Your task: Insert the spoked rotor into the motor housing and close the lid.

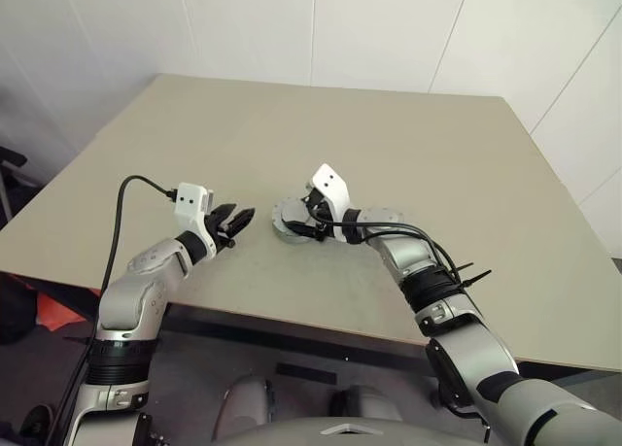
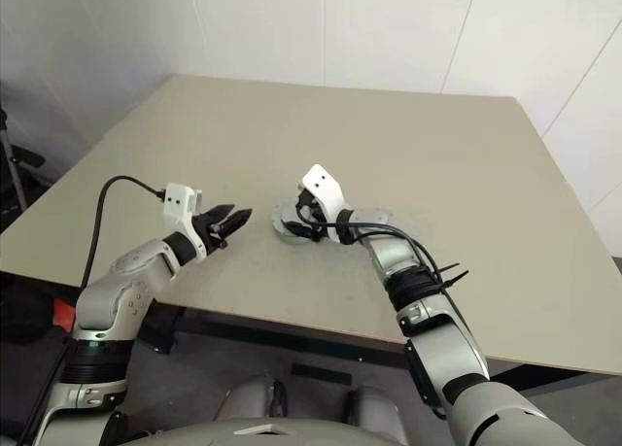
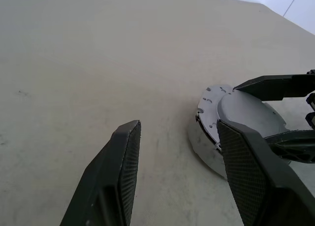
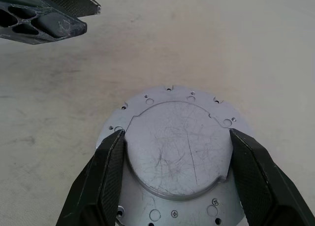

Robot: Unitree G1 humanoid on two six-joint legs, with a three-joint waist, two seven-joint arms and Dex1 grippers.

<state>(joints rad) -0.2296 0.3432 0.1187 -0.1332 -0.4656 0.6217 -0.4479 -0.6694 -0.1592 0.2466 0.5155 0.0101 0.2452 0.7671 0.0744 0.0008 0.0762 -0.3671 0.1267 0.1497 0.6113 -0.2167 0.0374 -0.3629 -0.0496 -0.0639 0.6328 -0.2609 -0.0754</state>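
A round silver-grey part (image 4: 177,152) lies on the table (image 1: 292,125). It has a raised, scratched centre and small holes round its rim. I cannot tell whether it is the lid or the motor housing turned over. Its side wall (image 3: 204,149) is shiny. My right gripper (image 4: 176,132) is shut on the raised centre, one finger against each side. My left gripper (image 1: 238,221) hovers open and empty just left of the part, a short gap away. The spoked rotor and the copper windings are hidden.
The table's near edge (image 1: 292,322) runs just below both hands. White walls stand behind the far edge.
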